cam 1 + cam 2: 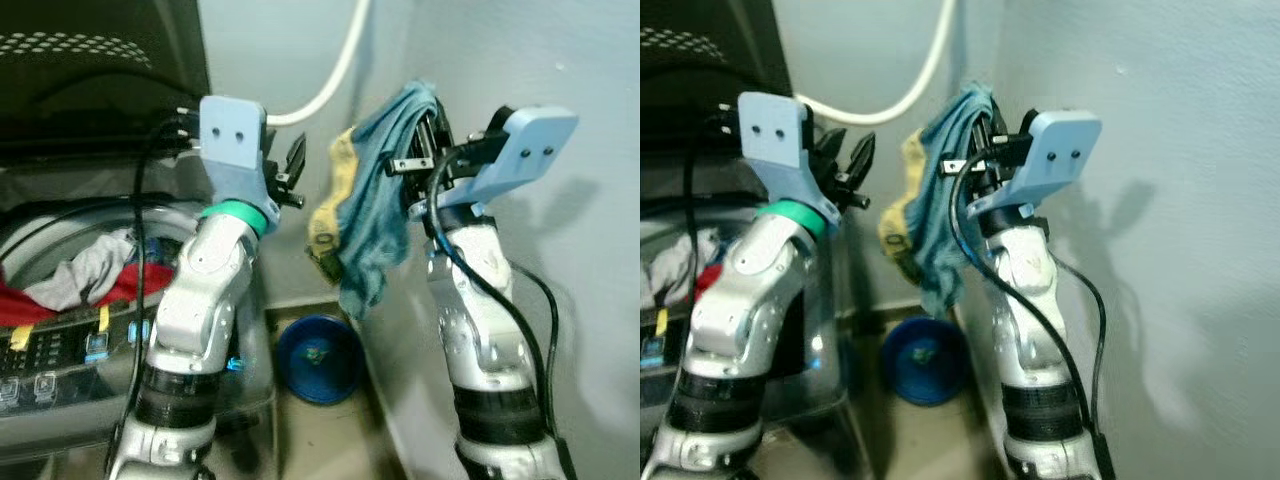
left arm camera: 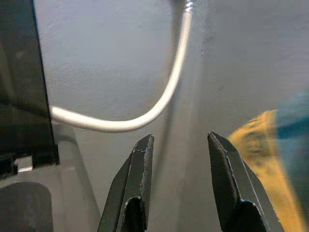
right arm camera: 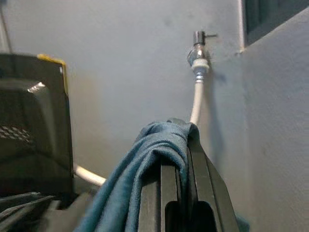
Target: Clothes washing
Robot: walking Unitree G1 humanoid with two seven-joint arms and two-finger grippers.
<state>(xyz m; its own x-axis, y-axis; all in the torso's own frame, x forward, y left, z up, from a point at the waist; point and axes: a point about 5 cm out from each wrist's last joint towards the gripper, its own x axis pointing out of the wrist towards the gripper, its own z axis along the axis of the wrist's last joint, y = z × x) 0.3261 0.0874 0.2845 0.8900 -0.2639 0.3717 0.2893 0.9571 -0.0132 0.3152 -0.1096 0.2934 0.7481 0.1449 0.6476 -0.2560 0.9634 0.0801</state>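
**A:** Starting with the biggest thing: the washing machine [image 1: 60, 300] sits on the robot's left with its lid up, and the drum already holds red and white clothes [image 1: 85, 275]. The garment in play isn't in there.

**B:** Right, the blue-and-yellow cloth [image 1: 375, 200] hangs in the air off the right gripper [image 1: 430, 150], raised near the corner of the wall, well to the right of the drum opening. The fingers look clamped tight on a fold at the top; in the right wrist view the fabric drapes over them with no gap between.

**A:** And the left gripper [image 2: 178, 159]?

**B:** Up beside the cloth, fingers spread apart, holding nothing. It's pointed at the wall and the white hose [image 2: 159, 104].

**A:** So what could go wrong?

**B:** My guess: the grip is only on a bunched fold, and most of the weight dangles below. A quick swing toward the drum could let it slide out, and it would land on the floor by the blue bowl [image 1: 318, 357], in the gap between machine and wall.

**A:** The hose worries me too.

**B:** Fair. It runs up to the tap [image 3: 199, 46] just behind both grippers. Lifting or sweeping left could snag the cloth or a finger on it. The hanging tail might also catch on the machine's rim instead of clearing it.
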